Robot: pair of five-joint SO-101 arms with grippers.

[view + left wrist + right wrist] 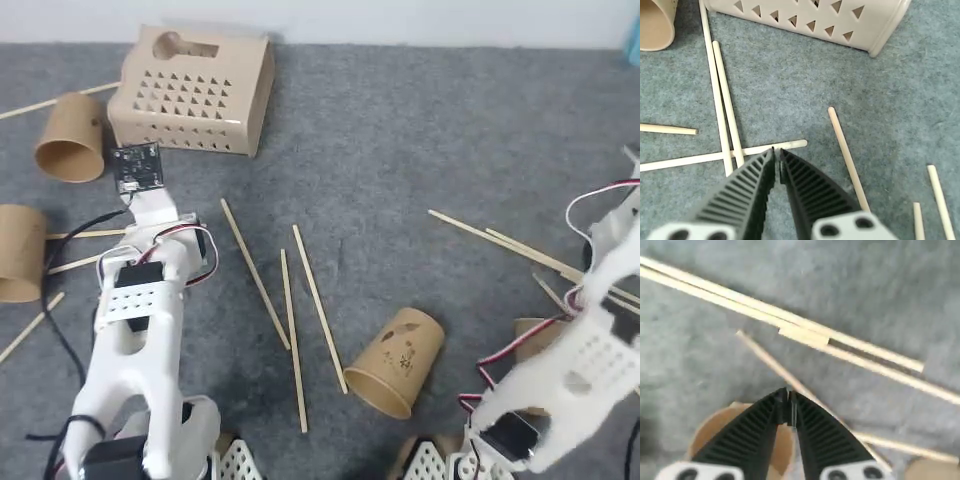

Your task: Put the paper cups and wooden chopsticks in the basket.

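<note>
**Operator:** Which step is in hand?

**Technician:** Judged from the layout, an early pick. The basket (190, 90) sits at the far left corner of the surface (400, 140). One paper cup (72, 137) lies on its side just beside it. A second cup (20, 252) is at the left edge and a third cup (397, 362) is near the front edge. Loose chopsticks (293, 340) lie mid-surface.

**Operator:** State of the grippers?

**Technician:** The left gripper (776, 152) is clenched on nothing, above a chopstick (790, 145) close to the basket. The right gripper (788, 396) is likewise closed and empty. It is over a fourth cup (707, 432) and a thin chopstick (765, 357) toward the right edge.

**Operator:** What does the next move call for?

**Technician:** Probably the left jaws must spread, descend astride the chopstick and close. The arm then carries it to the basket.
</note>
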